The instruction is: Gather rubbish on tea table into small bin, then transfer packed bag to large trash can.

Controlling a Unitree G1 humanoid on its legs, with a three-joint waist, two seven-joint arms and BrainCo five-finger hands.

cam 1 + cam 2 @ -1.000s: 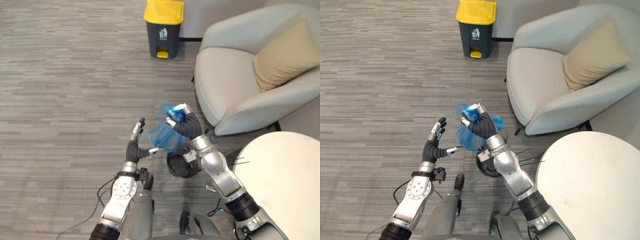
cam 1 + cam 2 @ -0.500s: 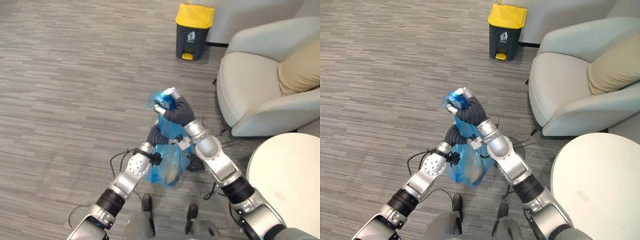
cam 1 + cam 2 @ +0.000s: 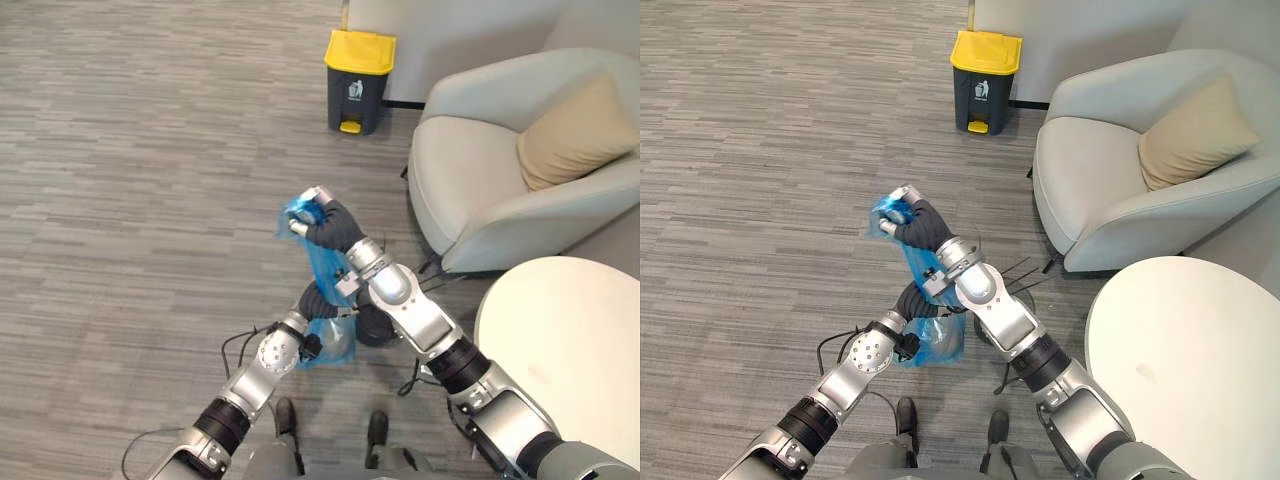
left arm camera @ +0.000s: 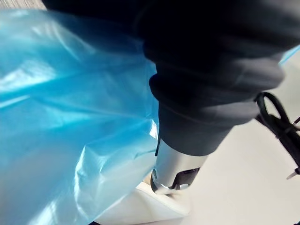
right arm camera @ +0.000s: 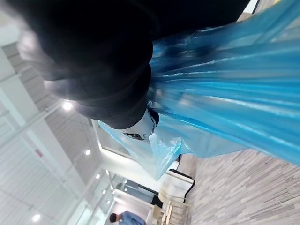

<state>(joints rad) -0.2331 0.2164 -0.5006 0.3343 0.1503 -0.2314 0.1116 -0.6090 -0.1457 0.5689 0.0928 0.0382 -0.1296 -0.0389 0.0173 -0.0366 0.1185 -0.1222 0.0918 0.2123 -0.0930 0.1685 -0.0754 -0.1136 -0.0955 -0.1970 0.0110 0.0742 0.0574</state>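
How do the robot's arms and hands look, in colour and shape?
The left arm and right arm are silver-grey with rounded joint housings and a black band further up. A dark ribbed cover wraps the right hand and the left hand down to the wrist. The right hand's fingers are silver.

— What sort of place is this looking like?
— An office lounge, I'm thinking. Grey striped carpet is running wall to wall, a pale armchair with a tan cushion is sitting beside a round white table, a yellow-lidded pedal bin is standing by the wall, and recessed ceiling lights are shining overhead.
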